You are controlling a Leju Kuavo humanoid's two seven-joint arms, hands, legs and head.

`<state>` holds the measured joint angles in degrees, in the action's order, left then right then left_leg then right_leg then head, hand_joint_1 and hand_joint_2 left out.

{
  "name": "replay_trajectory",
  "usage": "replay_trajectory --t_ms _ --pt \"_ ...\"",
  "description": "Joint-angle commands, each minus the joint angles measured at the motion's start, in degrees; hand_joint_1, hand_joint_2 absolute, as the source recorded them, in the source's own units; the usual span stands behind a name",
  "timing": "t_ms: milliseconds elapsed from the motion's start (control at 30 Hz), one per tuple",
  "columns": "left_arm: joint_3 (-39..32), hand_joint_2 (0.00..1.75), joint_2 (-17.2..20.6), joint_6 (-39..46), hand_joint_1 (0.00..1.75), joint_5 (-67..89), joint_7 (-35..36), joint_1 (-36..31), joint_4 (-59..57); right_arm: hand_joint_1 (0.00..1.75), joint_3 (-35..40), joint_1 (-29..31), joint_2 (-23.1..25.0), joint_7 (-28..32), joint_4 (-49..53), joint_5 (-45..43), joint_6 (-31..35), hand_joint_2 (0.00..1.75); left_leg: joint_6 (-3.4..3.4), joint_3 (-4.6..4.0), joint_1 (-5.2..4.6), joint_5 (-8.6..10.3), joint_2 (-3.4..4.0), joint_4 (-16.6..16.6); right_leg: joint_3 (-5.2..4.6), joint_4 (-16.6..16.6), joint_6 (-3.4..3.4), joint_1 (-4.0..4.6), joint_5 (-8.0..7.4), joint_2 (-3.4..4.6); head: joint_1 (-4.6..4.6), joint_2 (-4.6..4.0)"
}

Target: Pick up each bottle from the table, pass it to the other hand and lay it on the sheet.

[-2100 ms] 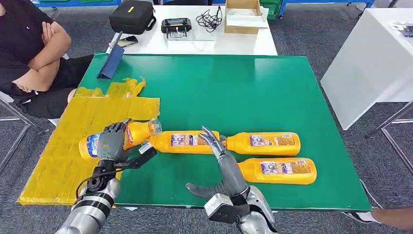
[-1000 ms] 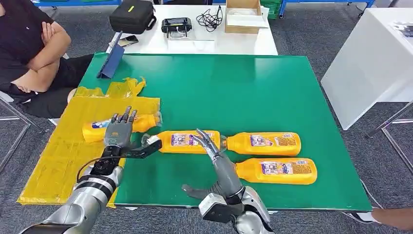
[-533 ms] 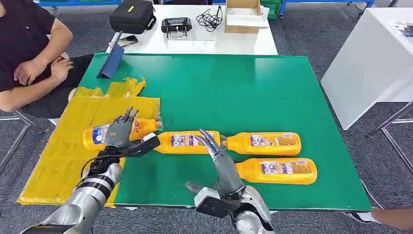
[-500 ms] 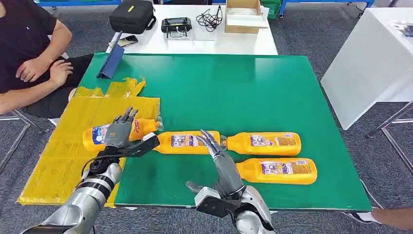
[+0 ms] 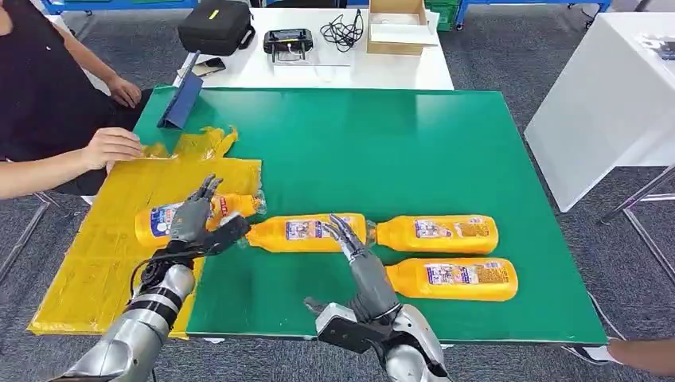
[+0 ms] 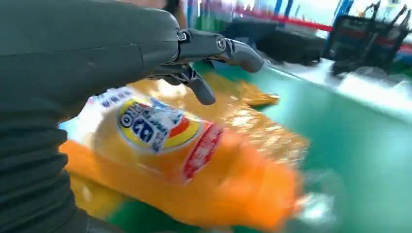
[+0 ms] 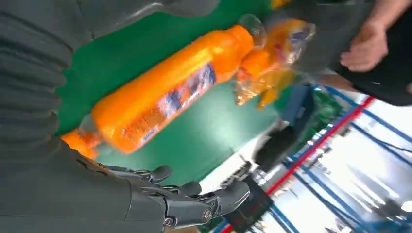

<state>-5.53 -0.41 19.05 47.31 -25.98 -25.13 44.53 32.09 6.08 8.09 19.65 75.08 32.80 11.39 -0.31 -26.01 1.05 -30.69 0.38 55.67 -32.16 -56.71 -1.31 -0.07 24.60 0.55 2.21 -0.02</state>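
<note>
We see the left wrist view blurred: the neck end of the bottle on the sheet (image 6: 194,170) smears out, label partly readable. The left robot hand (image 5: 197,219) hovers over that bottle (image 5: 163,220), fingers spread, holding nothing; we cannot tell if it touches the bottle, since the hand hides part of it. The bottle lies on its side on the yellow sheet (image 5: 95,255), cap end toward the green desk (image 5: 382,151).

The right robot hand (image 5: 350,243) is open too, fingers apart, above the gap between the second bottle (image 5: 302,231) and the third bottle (image 5: 438,233), both lying on the desk in a row. A fourth bottle (image 5: 454,278) lies just beside the third, nearer the robot. The right wrist view shows the second bottle (image 7: 165,97) tilted across the frame and a person's hand (image 7: 367,46) cut off at the edge.

From the head view, a person's hand (image 5: 111,146) rests on the sheet's far edge. Behind sits a white desk (image 5: 398,72) with a black bag (image 5: 216,25) and a cardboard box (image 5: 396,24). Grey carpet floor (image 5: 493,56).
</note>
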Motion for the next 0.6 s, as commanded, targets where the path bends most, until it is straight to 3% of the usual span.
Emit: replay_trajectory --t_ms 33,133,233,400,600 --pt "-8.6 0.00 -5.8 -12.9 0.00 -30.7 -4.4 11.7 28.1 0.00 -2.1 2.6 0.5 -0.2 -8.4 1.6 0.1 1.75 0.13 0.07 0.03 -0.04 0.03 -0.1 0.09 0.1 -0.05 0.04 -0.02 0.02 -0.04 0.00" --pt "-7.7 0.00 -6.1 -15.2 0.00 -37.2 -3.6 13.9 31.0 0.00 -2.3 4.3 0.4 -1.0 -10.9 1.5 -0.8 1.75 0.09 0.10 0.01 -0.05 0.14 -0.1 0.08 0.1 -0.04 0.02 -0.02 0.12 -0.02 0.00" --pt "-5.3 0.00 -7.0 -16.0 0.00 -39.1 -4.1 16.6 34.5 0.00 -0.9 10.8 2.8 -2.1 -16.4 0.1 -4.1 1.75 0.06 0.01 -0.02 -0.02 0.13 0.0 -0.02 0.0 -0.02 -0.01 -0.04 0.11 -0.02 0.00" --pt "-4.6 0.00 -7.2 -15.6 0.00 -40.0 -4.4 19.4 37.3 0.00 1.7 9.5 3.2 -2.8 -15.1 0.7 -3.2 1.75 0.06 0.01 0.00 0.01 0.16 -0.1 0.00 0.1 0.01 0.01 -0.09 0.13 0.00 0.00" --pt "-4.6 0.00 -7.0 -16.2 0.00 -41.4 -4.4 18.2 35.2 0.00 2.1 11.6 1.9 -3.4 -16.8 0.5 -2.8 1.75 0.08 0.09 0.02 0.00 -0.02 -0.1 0.09 0.1 -0.03 0.03 -0.02 -0.03 -0.02 0.00"
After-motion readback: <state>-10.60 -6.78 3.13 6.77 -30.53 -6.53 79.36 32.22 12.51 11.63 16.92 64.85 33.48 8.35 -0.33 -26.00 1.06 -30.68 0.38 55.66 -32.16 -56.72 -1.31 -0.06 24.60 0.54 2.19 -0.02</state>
